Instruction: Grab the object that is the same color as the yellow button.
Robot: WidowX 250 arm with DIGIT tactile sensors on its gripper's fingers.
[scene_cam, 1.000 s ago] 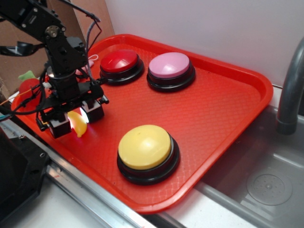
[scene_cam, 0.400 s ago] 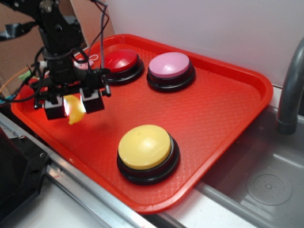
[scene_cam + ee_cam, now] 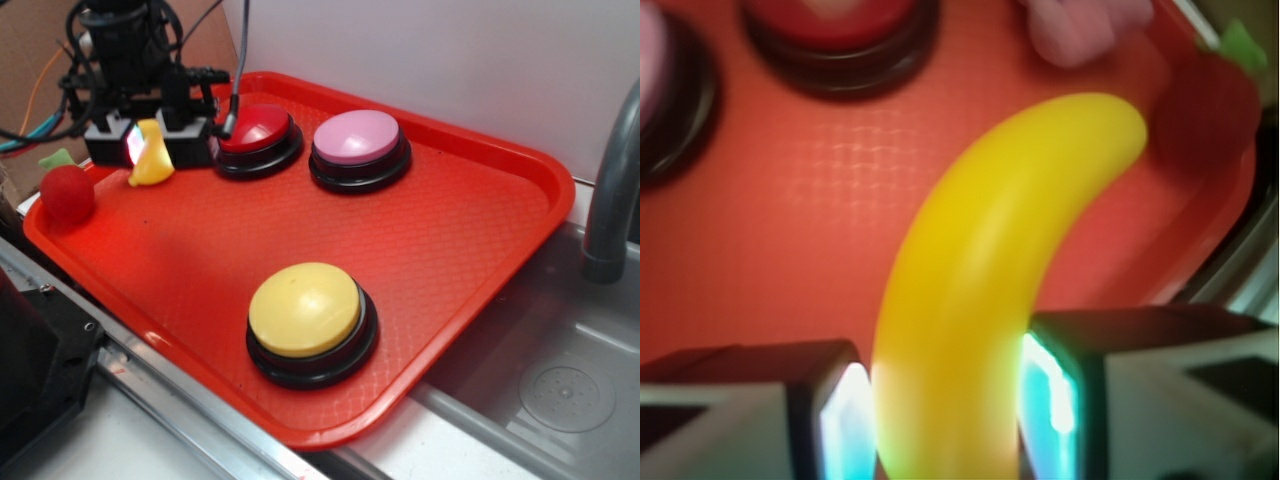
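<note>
The object, a small curved yellow toy banana (image 3: 151,160), hangs above the back-left part of the red tray (image 3: 470,215). My gripper (image 3: 148,143) is shut on it. In the wrist view the banana (image 3: 980,280) runs up from between the two glowing pads (image 3: 1048,395), its tip pointing toward the tray's corner. The yellow button (image 3: 305,310), a pale yellow dome on a black base, stands near the tray's front edge, well to the right of the gripper.
A red-domed button (image 3: 252,130) and a pink-domed button (image 3: 358,140) stand at the back of the tray, the red one close beside my gripper. A red plush strawberry (image 3: 68,192) lies at the tray's left edge. A metal sink (image 3: 560,390) is to the right.
My gripper has risen off the tray and moved toward the back left with the banana held between its pads. The strawberry, hidden behind the arm before, now shows.
</note>
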